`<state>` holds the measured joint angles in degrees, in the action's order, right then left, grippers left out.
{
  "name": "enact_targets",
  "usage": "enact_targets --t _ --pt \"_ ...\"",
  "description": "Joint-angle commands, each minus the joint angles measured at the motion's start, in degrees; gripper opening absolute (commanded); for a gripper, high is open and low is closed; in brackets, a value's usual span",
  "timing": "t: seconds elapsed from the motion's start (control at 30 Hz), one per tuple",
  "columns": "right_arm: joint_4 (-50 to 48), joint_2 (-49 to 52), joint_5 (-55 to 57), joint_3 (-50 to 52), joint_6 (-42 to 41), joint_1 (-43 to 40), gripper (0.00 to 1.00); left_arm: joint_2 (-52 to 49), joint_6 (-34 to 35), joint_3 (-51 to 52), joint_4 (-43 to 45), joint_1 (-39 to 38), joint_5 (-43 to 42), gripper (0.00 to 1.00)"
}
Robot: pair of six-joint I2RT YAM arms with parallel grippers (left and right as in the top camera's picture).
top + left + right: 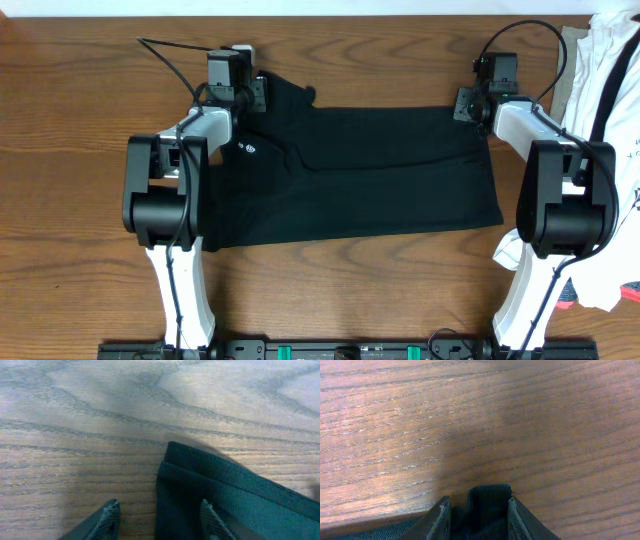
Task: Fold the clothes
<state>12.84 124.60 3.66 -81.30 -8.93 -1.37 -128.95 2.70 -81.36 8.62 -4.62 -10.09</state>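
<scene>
A black garment [370,170] lies flat across the middle of the wooden table, with a small white logo near its left end. My left gripper [257,92] is at the garment's far left corner. In the left wrist view it [160,510] is open and straddles the hemmed edge [240,495], one finger on bare wood and one on the cloth. My right gripper [467,103] is at the far right corner. In the right wrist view its fingers [477,502] are part open around a bunched fold of the black cloth [489,496].
A pile of white clothes [615,100] with a black strap lies at the right edge, reaching down toward the right arm's base. A red item [630,293] shows at the lower right. A black cable [170,55] runs over the table at the far left.
</scene>
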Motion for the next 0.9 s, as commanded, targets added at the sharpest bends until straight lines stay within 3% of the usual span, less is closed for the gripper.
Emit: enact_targets --t 0.0,0.1,0.17,0.27,0.3,0.4,0.87 --pt "0.1 1.6 0.9 -0.1 -0.2 -0.6 0.35 -2.1 -1.4 -0.4 -0.3 -1.0 0.3 0.52" --pt "0.1 1.6 0.9 -0.1 -0.2 -0.5 0.35 -2.1 -3.0 -0.4 -0.2 -1.4 0.3 0.47" --pt "0.1 1.6 0.8 -0.1 -0.2 -0.5 0.33 -2.1 -3.1 -0.6 0.0 -1.5 0.3 0.36" --pt "-0.3 1.6 0.8 -0.1 1.0 -0.5 0.14 -1.8 -3.1 -1.4 -0.6 -1.5 0.3 0.10" --pt "-0.4 1.6 0.8 -0.1 1.4 -0.5 0.07 -1.4 -3.1 -1.4 -0.6 -1.5 0.3 0.07" --pt "-0.7 1.6 0.8 -0.1 2.0 -0.5 0.01 -0.2 -3.1 -1.4 -0.6 -1.4 0.3 0.06" --pt "-3.7 0.7 -5.9 -0.2 2.6 -0.5 0.01 9.7 -3.1 -1.4 -7.4 0.3 0.3 0.06"
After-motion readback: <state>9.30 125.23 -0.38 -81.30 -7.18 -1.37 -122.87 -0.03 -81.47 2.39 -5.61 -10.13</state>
